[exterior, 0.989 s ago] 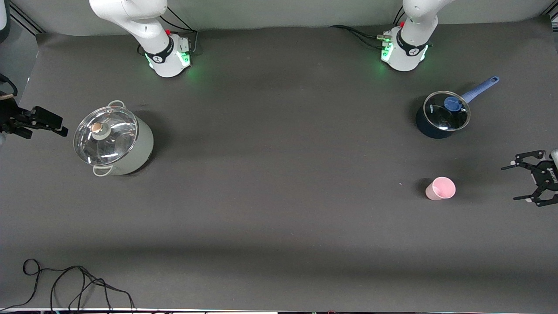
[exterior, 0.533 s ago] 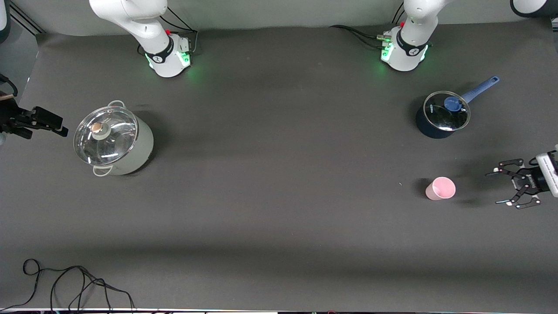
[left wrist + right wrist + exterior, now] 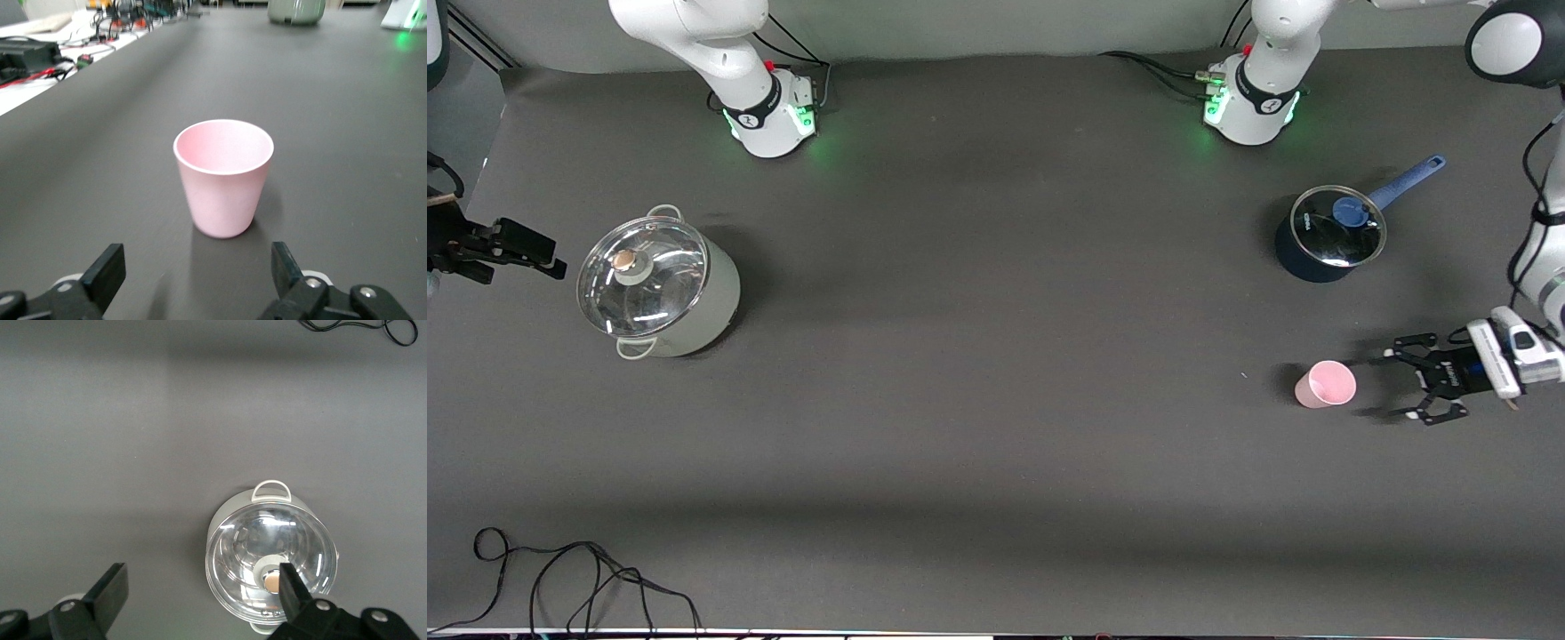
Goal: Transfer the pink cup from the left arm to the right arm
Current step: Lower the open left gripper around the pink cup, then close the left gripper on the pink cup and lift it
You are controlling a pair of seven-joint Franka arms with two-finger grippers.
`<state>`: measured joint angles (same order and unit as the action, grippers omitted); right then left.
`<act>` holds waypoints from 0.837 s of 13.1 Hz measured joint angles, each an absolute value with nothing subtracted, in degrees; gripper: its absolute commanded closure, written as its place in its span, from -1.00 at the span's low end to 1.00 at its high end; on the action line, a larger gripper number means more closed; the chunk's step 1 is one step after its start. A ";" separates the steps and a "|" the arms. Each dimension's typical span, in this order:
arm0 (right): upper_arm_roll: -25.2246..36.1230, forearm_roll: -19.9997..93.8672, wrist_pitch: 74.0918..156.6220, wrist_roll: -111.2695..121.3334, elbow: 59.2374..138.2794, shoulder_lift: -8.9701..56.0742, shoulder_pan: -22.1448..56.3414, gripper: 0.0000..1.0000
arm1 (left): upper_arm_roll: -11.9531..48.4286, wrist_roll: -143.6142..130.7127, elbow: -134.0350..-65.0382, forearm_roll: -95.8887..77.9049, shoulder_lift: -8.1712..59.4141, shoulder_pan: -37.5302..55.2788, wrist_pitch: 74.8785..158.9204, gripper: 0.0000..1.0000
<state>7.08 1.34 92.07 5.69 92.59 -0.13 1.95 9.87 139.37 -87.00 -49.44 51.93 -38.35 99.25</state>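
- The left tool (image 3: 1396, 384) has come in from the left arm's end of the counter (image 3: 996, 427) over the last second and dropped low; it is now just beside the pink cup (image 3: 1326, 384), where a second ago it was well apart from it
- Its jaws stand wide, pointed at the cup, and hold nothing; in the left wrist view the cup sits upright straight ahead, and the fingertips (image 3: 110, 267) have not yet reached its sides; no contact shows
- The pink cup has not moved; it stands on the counter toward the left arm's end, nearer the front camera than the blue saucepan (image 3: 1327, 236), mouth up and empty
- The right tool (image 3: 551, 258) has not shifted; it waits with jaws wide and empty over the right arm's end of the counter, beside the grey pot (image 3: 660, 289), which fills part of the right wrist view
- For the task, this looks like the end of the approach; the pick-up is not yet done, and the hand-over has not begun
- Judging from the line-up, a short push forward should bring the cup between the fingers; the cup looks light, so an off-centre finger could tip it or slide it away
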 measured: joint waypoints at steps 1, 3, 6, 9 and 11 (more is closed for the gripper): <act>7.08 1.34 92.07 5.69 92.59 -0.12 1.95 -0.99 | 9.96 140.03 -86.99 -50.01 53.03 -38.36 98.42 -0.95; 7.08 1.34 92.07 5.69 92.59 -0.10 1.95 -0.99 | 10.19 141.50 -86.99 -50.36 54.63 -38.36 97.32 -0.95; 7.08 1.34 92.07 5.69 92.59 -0.09 1.94 -0.99 | 10.93 141.95 -87.03 -50.85 56.35 -38.19 95.37 -0.95; 7.08 1.34 92.07 5.69 92.59 -0.06 1.96 -0.99 | 12.12 142.09 -87.06 -51.79 58.21 -37.25 94.52 -0.95; 7.09 1.34 92.07 5.69 92.59 -0.05 1.91 -0.99 | 12.68 142.30 -87.04 -52.66 58.90 -36.48 94.52 -0.95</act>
